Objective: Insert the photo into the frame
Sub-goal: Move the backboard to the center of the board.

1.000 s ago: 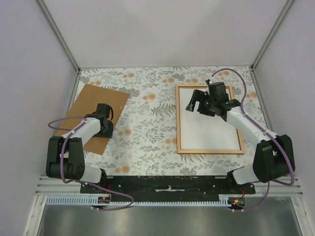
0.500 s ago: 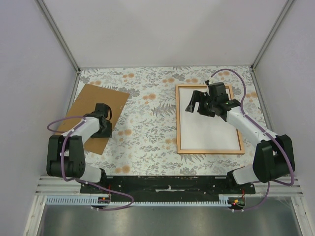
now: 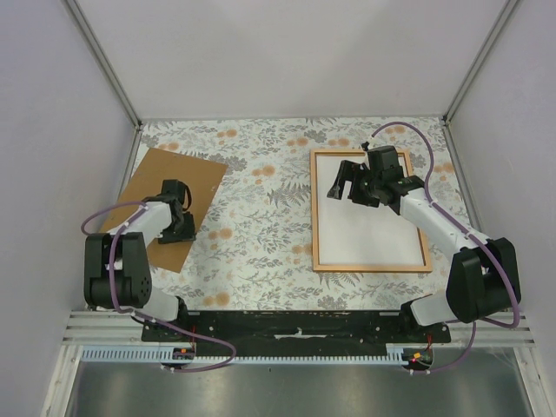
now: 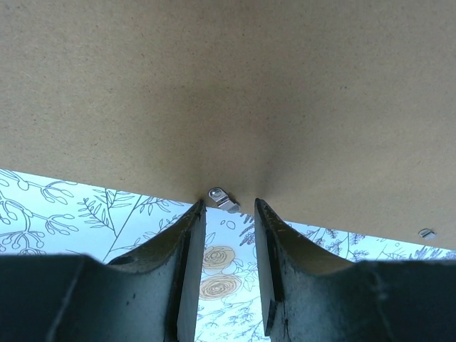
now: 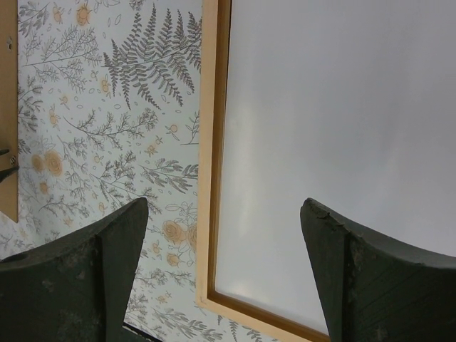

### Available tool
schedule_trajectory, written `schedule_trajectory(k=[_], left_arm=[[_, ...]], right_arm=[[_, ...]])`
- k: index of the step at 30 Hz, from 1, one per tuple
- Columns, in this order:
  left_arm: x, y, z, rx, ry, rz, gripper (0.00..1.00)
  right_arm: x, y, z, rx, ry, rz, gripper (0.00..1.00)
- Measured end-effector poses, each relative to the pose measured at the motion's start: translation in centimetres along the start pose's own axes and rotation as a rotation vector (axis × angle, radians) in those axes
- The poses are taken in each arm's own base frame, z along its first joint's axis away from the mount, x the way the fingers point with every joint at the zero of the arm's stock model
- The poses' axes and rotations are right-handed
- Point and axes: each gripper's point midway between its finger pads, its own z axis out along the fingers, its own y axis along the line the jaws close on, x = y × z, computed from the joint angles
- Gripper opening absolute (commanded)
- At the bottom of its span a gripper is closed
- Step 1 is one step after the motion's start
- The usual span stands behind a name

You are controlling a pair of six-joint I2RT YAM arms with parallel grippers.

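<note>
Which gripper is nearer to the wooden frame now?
Right. The right gripper hangs over the far-left part of the frame; the left gripper is far off, at the edge of the brown backing board.

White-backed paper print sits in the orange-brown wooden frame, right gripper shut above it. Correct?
No: the right gripper is open, jaws wide apart, as the right wrist view shows. The white-backed paper print does sit in the orange-brown wooden frame.

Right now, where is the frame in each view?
Top: frame right of centre.
Left wrist: not in it.
Right wrist: one rail runs down the middle, corner at bottom.
Shared landmark: the brown board, left in top, upper half in left wrist, left edge in right wrist.
</note>
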Motion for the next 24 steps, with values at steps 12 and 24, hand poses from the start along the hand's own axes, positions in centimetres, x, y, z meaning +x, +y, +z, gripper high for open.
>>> schedule_trajectory(k=[12,24], left_arm=[[-0.11,0.05,0.27,-0.085,0.032,-0.064,0.33],[0.06,0.37,0.31,-0.111,0.057,-0.051,0.02]], right_arm=[[0.19,0.31,-0.04,-0.019,0.010,-0.004,0.94],[0.23,0.34,-0.05,-0.021,0.013,-0.007,0.94]])
